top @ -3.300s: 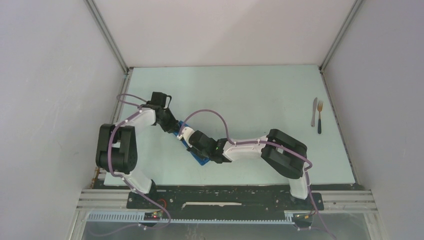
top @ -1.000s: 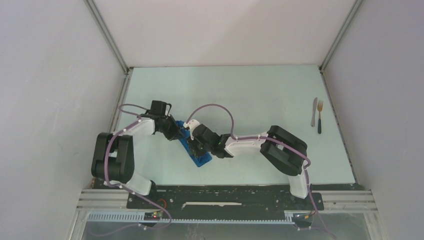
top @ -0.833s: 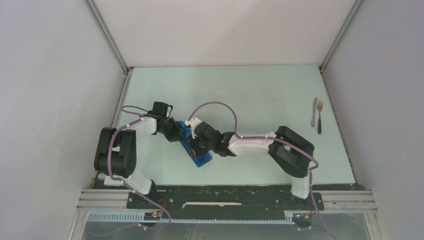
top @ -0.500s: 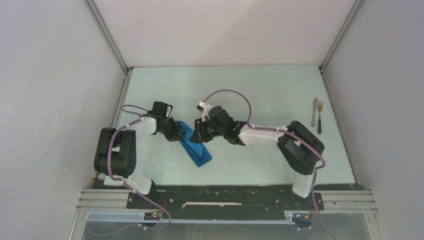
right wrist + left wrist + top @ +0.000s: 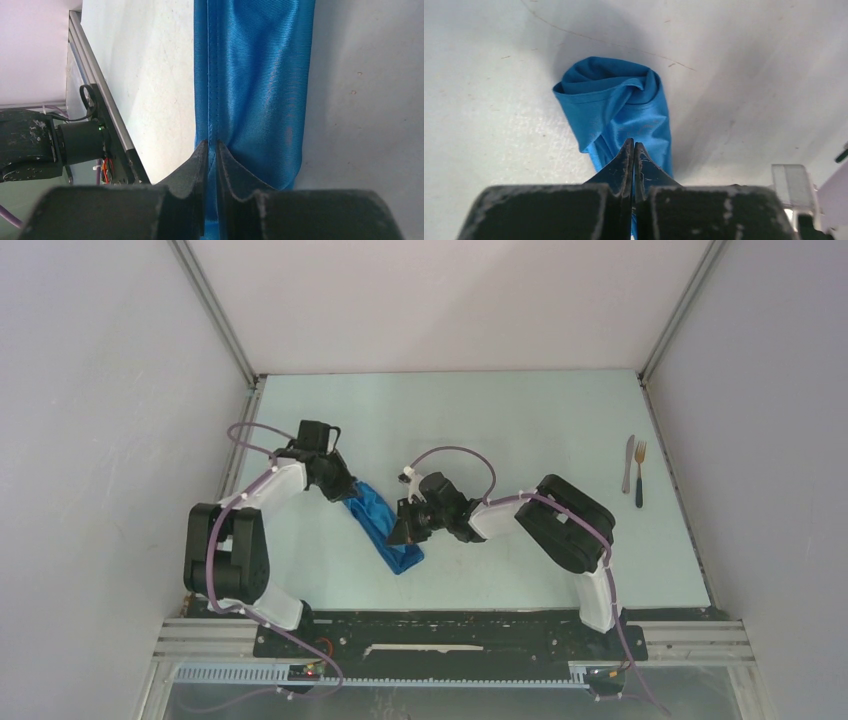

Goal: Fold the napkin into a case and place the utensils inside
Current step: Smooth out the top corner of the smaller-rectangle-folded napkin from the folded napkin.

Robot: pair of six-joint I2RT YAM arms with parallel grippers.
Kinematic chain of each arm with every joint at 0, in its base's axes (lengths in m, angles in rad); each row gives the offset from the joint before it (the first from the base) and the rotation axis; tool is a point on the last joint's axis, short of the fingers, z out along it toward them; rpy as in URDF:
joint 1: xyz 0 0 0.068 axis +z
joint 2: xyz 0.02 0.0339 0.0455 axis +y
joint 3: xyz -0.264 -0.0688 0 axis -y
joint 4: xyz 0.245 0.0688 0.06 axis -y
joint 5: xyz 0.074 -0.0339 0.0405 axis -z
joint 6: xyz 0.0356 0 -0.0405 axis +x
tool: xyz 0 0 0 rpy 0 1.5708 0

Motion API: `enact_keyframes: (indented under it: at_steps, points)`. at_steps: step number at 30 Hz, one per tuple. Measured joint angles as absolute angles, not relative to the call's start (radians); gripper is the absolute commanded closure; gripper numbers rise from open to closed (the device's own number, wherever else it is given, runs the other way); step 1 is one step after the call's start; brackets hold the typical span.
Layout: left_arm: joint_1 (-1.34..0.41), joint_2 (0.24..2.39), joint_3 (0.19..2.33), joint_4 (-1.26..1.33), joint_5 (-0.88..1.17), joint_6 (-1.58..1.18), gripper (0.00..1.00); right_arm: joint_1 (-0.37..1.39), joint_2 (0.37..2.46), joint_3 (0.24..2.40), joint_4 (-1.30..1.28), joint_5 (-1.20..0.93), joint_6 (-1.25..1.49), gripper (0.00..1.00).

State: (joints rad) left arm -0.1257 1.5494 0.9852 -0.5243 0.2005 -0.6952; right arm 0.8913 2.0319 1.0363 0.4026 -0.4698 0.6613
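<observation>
Two arms meet at one bright blue napkin, which lies as a narrow folded strip running diagonally across the left half of the pale worktop; the left hand sits at the far end of the strip, and the right hand reaches over it almost to its left long edge, nearer the end that points toward the arm bases. Left wrist view: the two dark fingers are pressed tip to tip with blue cloth showing in the slit between them, so this hand is shut on nothing, above the napkin; beyond the tips the cloth runs away as a loose tube, its far end rolled over into a rounded lip. Right wrist view: the fingers stand almost together, a stitched hem of the napkin passing straight into the narrow gap, so this hand pinches the cloth close to its edge; the fabric shows a fine sheen and soft lengthwise creases. The knife and the dark-handled fork lie side by side and parallel near the right margin of the worktop, well apart from the napkin and from both hands; whether they touch one another cannot be told.
</observation>
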Motion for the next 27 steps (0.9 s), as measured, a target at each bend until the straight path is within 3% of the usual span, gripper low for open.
enact_keyframes:
  at_steps: [14,19,21,27]
  points:
    - [-0.179,1.655,0.993,-0.621,0.034,-0.661,1.0,0.891,2.033,1.036,0.412,-0.469,0.661,0.87]
    - [-0.188,1.608,1.033,-0.668,0.01,-0.643,0.82,0.89,2.033,1.036,0.413,-0.468,0.658,0.88]
    - [-0.184,1.55,1.059,-0.677,0.011,-0.641,0.8,0.889,2.033,1.036,0.413,-0.468,0.657,0.87]
    - [-0.104,1.485,1.095,-0.673,0.039,-0.638,0.99,0.886,2.033,1.036,0.413,-0.469,0.657,0.87]
